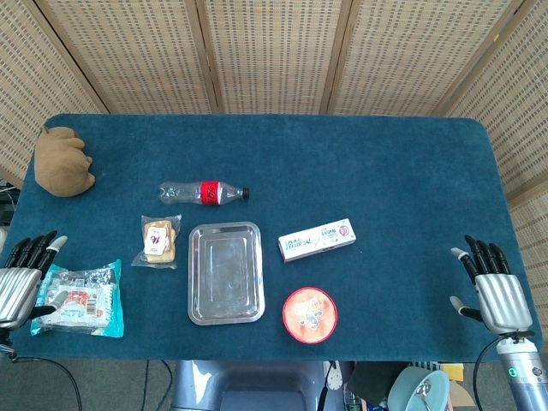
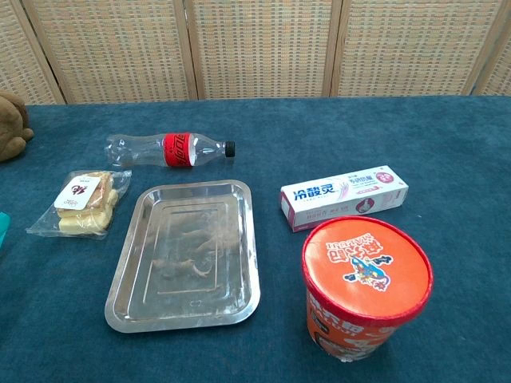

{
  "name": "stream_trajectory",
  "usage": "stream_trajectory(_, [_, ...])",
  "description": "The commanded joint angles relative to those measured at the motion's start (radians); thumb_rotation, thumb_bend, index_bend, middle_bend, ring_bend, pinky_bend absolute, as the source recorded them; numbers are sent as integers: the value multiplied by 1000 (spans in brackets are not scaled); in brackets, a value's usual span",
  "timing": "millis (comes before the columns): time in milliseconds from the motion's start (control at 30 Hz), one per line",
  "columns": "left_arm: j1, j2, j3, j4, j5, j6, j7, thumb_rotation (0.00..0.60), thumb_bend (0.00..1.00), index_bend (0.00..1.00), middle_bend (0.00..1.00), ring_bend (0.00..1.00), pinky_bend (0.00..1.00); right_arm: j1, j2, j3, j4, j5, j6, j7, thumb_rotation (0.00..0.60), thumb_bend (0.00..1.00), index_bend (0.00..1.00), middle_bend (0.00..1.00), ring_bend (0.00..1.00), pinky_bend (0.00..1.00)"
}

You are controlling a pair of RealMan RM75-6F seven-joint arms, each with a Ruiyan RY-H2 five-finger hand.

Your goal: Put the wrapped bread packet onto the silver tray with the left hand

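The bread packet is lying flat on the blue table, left of centre in the head view, just beside the left edge of the silver tray and apart from it. In the chest view the packet is sitting at the left, level with the upper end of the tray. The left hand is resting at the lower left edge of the frame with its fingers spread and holding nothing, next to a teal snack bag. The right hand is sitting at the lower right, fingers spread, holding nothing. A bottle is lying above the tray; a toothpaste box and an orange cup are lying to its right; a brown plush is sitting upper left
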Motion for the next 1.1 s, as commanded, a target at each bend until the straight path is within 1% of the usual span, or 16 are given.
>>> stream_trajectory(33, [-6, 1, -4, -2, -6, -7, 6, 600, 310, 0, 0, 0, 0, 0, 1, 2, -1, 4, -1, -1, 600, 221, 142, 0, 0, 0])
stream_trajectory(333, [-26, 2, -12, -17, -9, -31, 24, 600, 310, 0, 0, 0, 0, -10, 12, 1, -9, 9, 9, -4, 600, 222, 142, 0, 0, 0])
stream_trajectory(467, [-32, 15, -17, -33, -27, -41, 36, 600, 310, 0, 0, 0, 0, -8, 12, 3, -8, 8, 11, 2, 600, 222, 142, 0, 0, 0])
stream_trajectory(633, [-49, 29, -24, -56, -62, -77, 53, 600, 311, 0, 0, 0, 0, -3, 10, 2, 0, 7, -2, 7, 600, 222, 142, 0, 0, 0])
stream_trajectory(933, [-140, 56, -79, -75, -198, -232, 27, 600, 316, 0, 0, 0, 0, 0, 21, 3, 23, 7, -8, 46, 600, 222, 142, 0, 0, 0])
stream_trajectory(1100, [-200, 49, -108, -52, -272, -332, -8, 600, 342, 0, 0, 0, 0, 1, 23, 2, 38, 5, -11, 71, 600, 222, 142, 0, 0, 0])
